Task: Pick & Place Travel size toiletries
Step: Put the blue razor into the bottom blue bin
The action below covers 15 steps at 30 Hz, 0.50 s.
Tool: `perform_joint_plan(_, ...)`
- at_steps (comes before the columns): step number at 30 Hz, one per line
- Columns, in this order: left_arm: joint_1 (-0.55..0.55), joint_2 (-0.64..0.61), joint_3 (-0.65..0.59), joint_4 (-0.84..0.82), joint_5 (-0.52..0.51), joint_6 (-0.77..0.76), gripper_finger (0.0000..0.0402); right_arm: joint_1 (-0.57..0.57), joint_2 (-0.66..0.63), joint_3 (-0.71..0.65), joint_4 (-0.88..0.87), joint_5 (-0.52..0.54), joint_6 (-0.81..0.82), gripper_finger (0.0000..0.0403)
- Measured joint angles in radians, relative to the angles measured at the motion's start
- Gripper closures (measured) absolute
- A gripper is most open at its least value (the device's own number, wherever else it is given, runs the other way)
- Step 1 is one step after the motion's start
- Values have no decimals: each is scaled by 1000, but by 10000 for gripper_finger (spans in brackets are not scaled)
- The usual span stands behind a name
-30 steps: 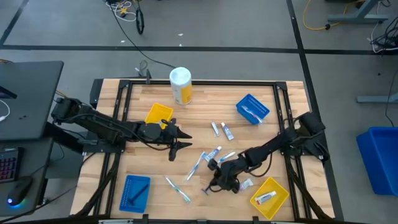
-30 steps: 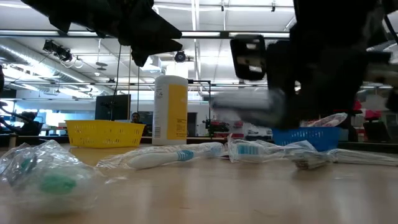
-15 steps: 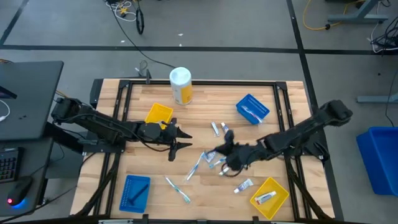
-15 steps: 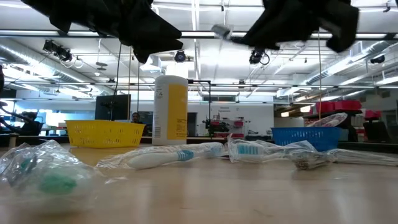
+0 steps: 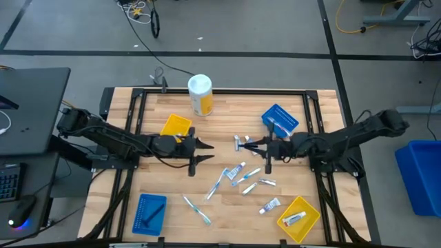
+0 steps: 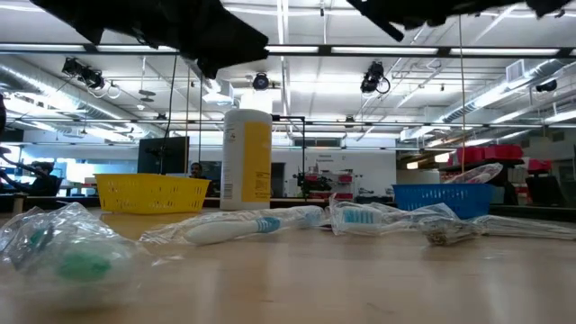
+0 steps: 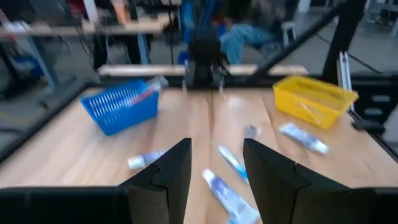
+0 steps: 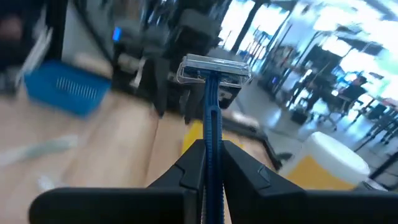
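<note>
My right wrist camera shows the right gripper [image 8: 209, 163] clamped on a blue razor [image 8: 211, 93], raised above mid-table near the blue tray [image 5: 280, 119]. Overhead, my left gripper [image 5: 202, 152] hovers spread and empty; loose toiletries [image 5: 238, 178] lie between.

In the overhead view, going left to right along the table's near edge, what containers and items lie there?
Blue tray → toothbrush → small white tube → yellow tray, with another tube inside it.
</note>
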Motion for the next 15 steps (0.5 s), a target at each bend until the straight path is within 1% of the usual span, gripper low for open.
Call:
perform_joint_plan(4, 0, 0, 0, 88, -29, 65, 246, -35, 63, -130, 363, -45, 43, 357)
perform_joint_plan(6, 2, 0, 0, 128, -30, 103, 246, -48, 103, -157, 485, -50, 69, 357)
perform_joint_plan(8, 7, 0, 0, 161, -29, 139, 246, -61, 146, -157, 523, -51, 110, 357)
perform_joint_plan(11, 20, 0, 0, 194, -27, 150, 246, -77, 219, -135, 518, -75, 133, 357)
perform_joint_plan(14, 31, 0, 0, 190, -26, 108, 246, -91, 283, -101, 574, -126, 135, 357)
perform_joint_plan(15, 33, 0, 0, 183, -26, 86, 246, -93, 303, -87, 596, -129, 135, 357)
